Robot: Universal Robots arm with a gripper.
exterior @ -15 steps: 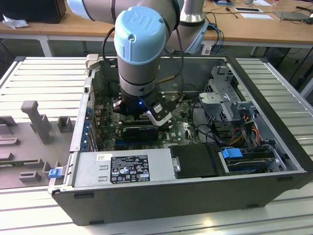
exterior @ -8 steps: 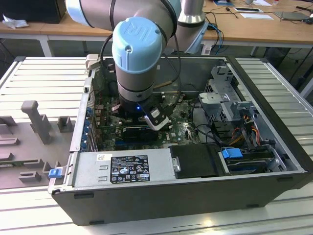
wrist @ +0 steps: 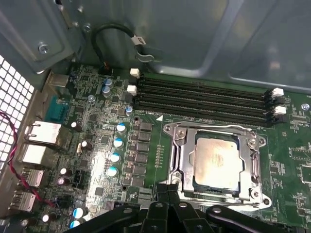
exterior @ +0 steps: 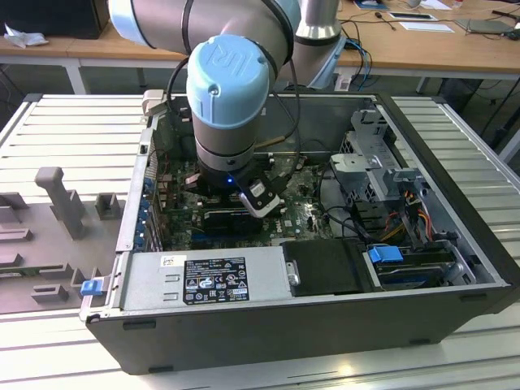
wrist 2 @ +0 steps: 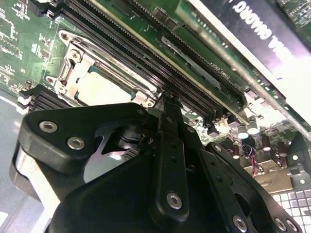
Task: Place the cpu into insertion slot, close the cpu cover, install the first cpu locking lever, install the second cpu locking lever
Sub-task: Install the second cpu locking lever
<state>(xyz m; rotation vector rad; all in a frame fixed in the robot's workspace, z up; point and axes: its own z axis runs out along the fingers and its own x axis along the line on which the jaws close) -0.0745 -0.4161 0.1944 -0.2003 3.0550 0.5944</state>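
Slatted metal counter, open computer case, arm reaching down inside.
I see the cpu seated in the insertion slot with the cpu cover down; levers look next, needing fine alignment. Jaws appear closed, holding nothing.

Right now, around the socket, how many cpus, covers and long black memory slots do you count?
cpu: 1
cover: 1
memory slots: 8
Total: 10
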